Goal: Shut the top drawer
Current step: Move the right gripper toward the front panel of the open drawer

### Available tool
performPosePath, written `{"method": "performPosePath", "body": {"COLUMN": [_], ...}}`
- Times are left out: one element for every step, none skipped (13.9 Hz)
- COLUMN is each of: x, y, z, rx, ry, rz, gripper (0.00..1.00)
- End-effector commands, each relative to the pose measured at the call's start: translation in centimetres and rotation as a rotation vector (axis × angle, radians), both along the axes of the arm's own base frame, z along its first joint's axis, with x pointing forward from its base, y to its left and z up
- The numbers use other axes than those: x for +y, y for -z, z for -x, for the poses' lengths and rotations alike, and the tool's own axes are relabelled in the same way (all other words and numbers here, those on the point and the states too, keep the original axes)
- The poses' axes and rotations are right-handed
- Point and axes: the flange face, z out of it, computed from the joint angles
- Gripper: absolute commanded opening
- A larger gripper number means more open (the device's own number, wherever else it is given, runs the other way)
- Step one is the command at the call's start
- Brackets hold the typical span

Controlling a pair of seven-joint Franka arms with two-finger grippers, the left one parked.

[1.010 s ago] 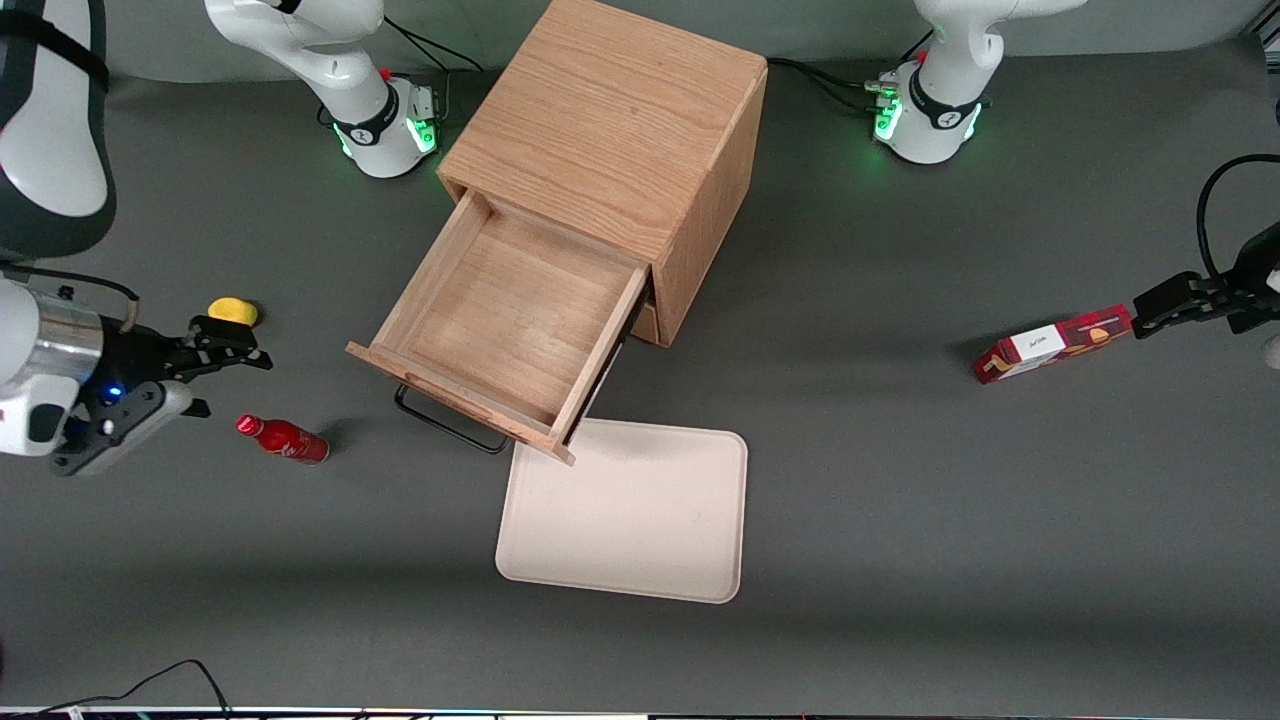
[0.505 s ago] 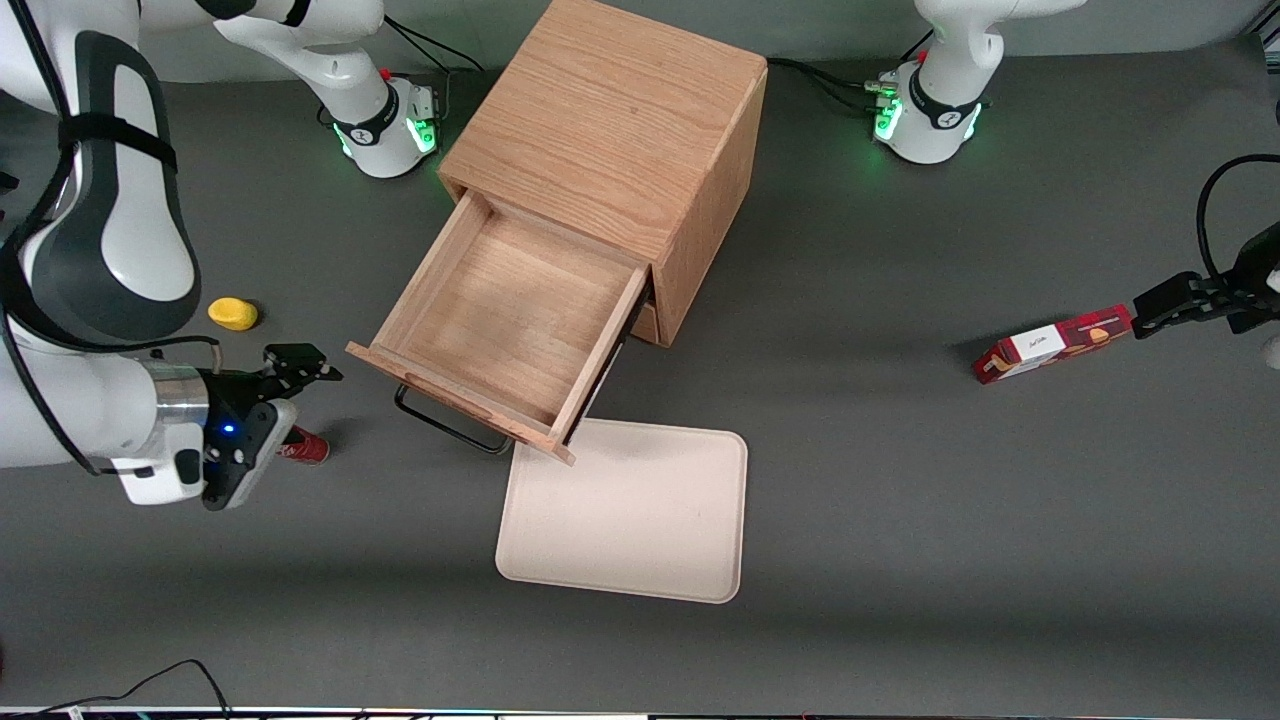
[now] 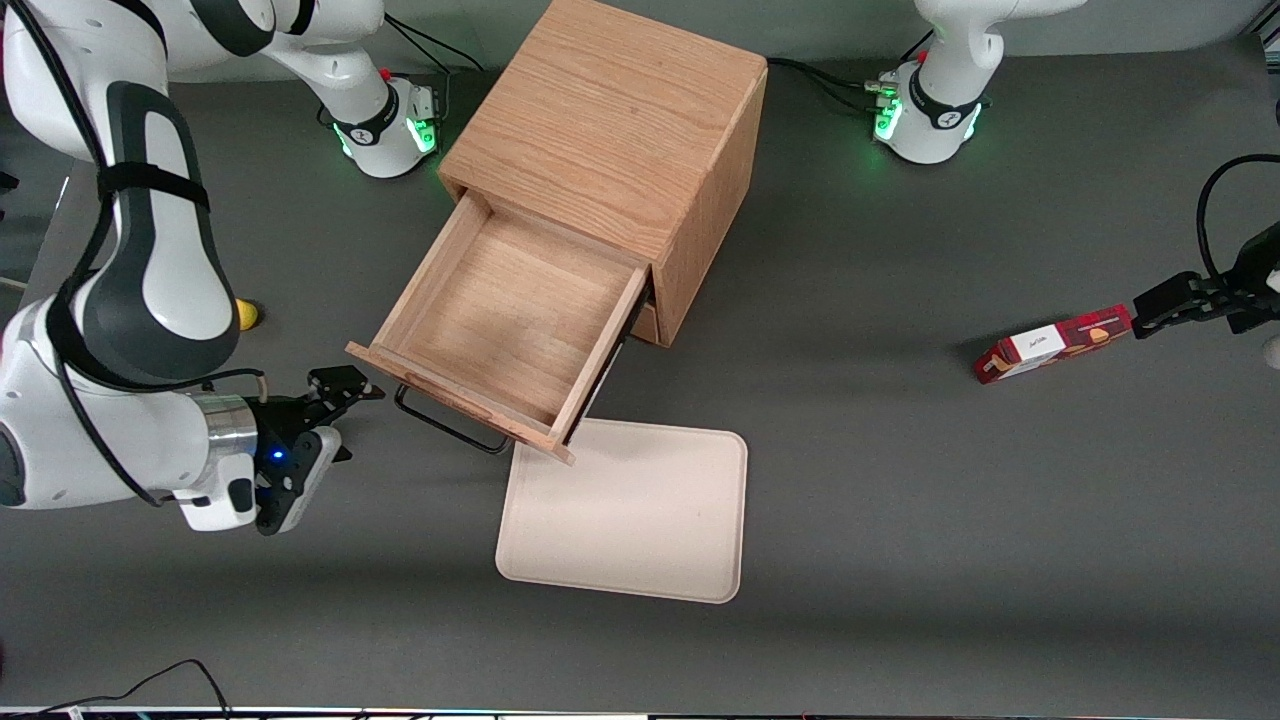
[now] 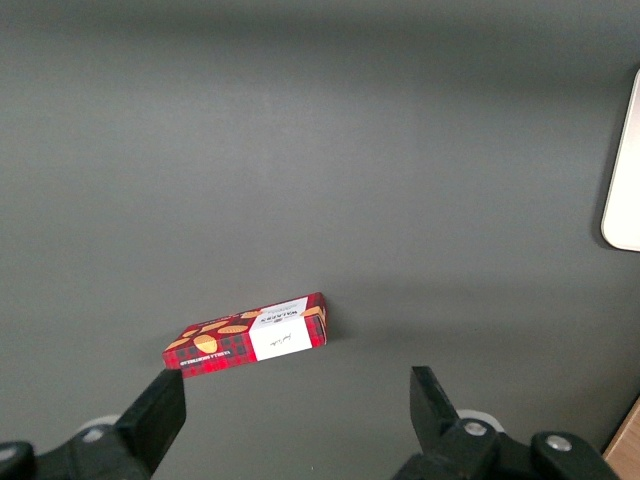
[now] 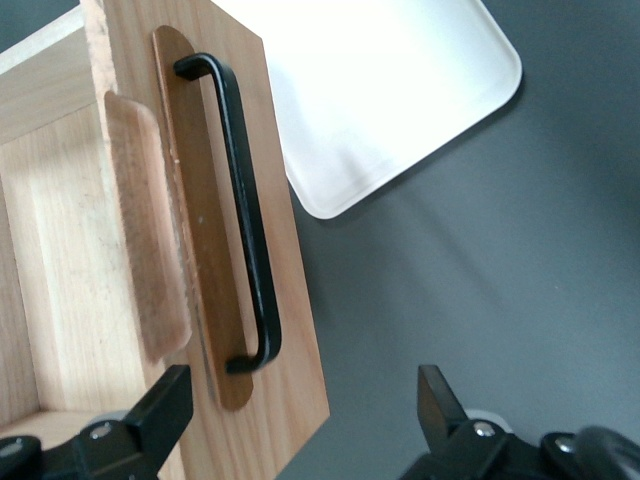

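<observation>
Front view: top drawer (image 3: 515, 320) stands pulled out of the cabinet (image 3: 610, 130); the gripper (image 3: 345, 395), fingers spread, hovers near its black handle (image 5: 240, 215), not touching.

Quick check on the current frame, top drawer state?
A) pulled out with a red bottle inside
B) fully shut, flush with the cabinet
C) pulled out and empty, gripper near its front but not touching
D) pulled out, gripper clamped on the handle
C: the top drawer stands pulled out of the cabinet with a bare wooden floor, and the open gripper sits just off its front, clear of the black handle.
</observation>
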Motion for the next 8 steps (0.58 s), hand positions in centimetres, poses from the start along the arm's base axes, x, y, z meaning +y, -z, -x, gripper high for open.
{"method": "performPosePath", "body": {"x": [1.1, 1.6, 2.2, 2.5, 2.9, 3.3, 3.4, 3.8], "y": [0.4, 0.6, 1.1, 1.9, 2.2, 2.5, 3.2, 3.4], "z": [-0.9, -1.0, -1.0, -1.1, -1.2, -1.2, -1.3, -1.4], "rx": [0.014, 0.011, 0.015, 0.026, 0.020, 0.017, 0.024, 0.016], "ry": [0.042, 0.052, 0.053, 0.056, 0.056, 0.053, 0.052, 0.051], "rz": [-0.036, -0.040, -0.045, -0.045, -0.044, -0.043, -0.040, -0.036], "gripper": [1.00, 1.00, 1.00, 1.00, 1.00, 1.00, 1.00, 1.00]}}
